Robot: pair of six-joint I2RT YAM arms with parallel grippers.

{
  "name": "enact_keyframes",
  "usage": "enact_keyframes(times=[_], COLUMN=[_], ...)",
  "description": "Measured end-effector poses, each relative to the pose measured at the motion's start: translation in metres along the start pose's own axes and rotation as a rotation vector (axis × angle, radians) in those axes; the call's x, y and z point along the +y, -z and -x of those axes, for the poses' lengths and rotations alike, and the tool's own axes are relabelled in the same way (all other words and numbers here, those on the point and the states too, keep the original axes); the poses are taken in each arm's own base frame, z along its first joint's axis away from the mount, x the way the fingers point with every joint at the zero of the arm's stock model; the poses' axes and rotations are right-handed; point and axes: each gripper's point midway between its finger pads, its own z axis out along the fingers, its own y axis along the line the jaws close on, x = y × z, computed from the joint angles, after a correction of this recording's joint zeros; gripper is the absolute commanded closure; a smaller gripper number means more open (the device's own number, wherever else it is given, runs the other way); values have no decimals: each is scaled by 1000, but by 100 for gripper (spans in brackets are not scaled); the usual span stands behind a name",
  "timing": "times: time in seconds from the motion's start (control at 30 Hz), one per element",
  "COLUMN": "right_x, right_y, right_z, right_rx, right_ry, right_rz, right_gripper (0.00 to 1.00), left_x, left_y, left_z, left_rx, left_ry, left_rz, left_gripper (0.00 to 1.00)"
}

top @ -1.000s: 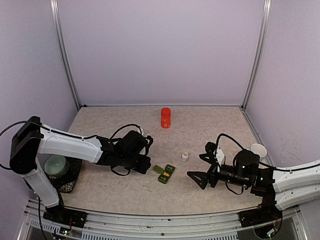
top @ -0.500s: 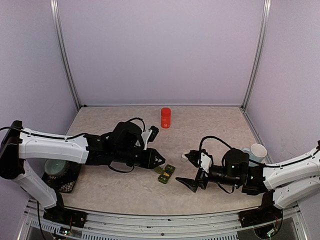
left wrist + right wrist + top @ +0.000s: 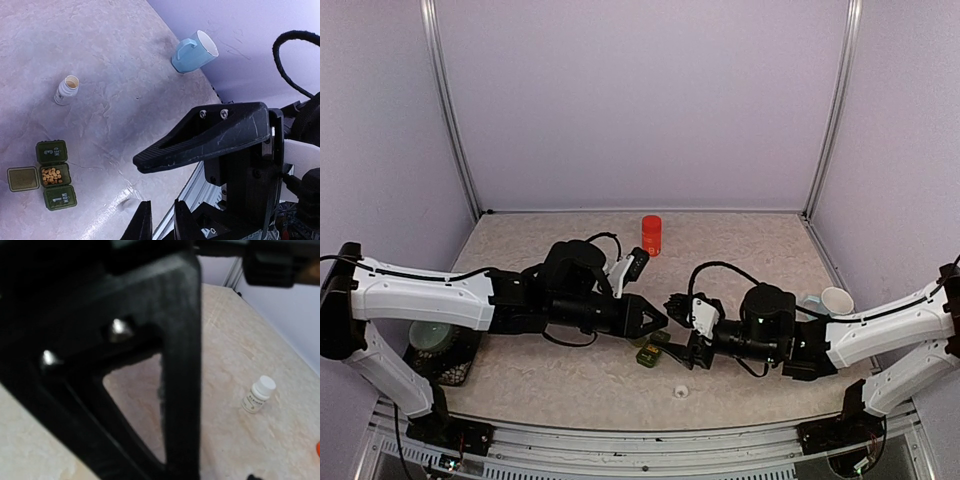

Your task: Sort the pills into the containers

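The dark green containers (image 3: 59, 196) lie on the surface (image 3: 110, 65), middle lid flipped back over yellow pills (image 3: 51, 175), just beside the left claw (image 3: 658, 318), pinched narrow, and the right claw (image 3: 680, 331), fingers spread apart.

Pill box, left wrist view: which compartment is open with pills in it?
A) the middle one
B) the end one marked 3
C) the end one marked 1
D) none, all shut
A: the pill box has its middle compartment open with small orange pills inside, while both end lids are shut.
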Motion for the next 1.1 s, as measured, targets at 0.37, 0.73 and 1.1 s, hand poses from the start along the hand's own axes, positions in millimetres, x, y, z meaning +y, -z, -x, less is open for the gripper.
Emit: enact_keyframes(times=[0.37, 0.73, 1.1], right_x=[4, 39, 6], right_y=[28, 93, 159], right_z=[-28, -35, -34], right_rx=[158, 360, 500], right_ry=[-167, -539, -893], right_rz=[7, 101, -171], right_gripper=[28, 28, 27], left_x=[9, -3, -57], left_y=[8, -15, -80], left_z=[-8, -61, -138], left_rx=[-10, 124, 366], left_ry=[-51, -288, -683], left_rz=[110, 115, 56], left_gripper=[49, 10, 10])
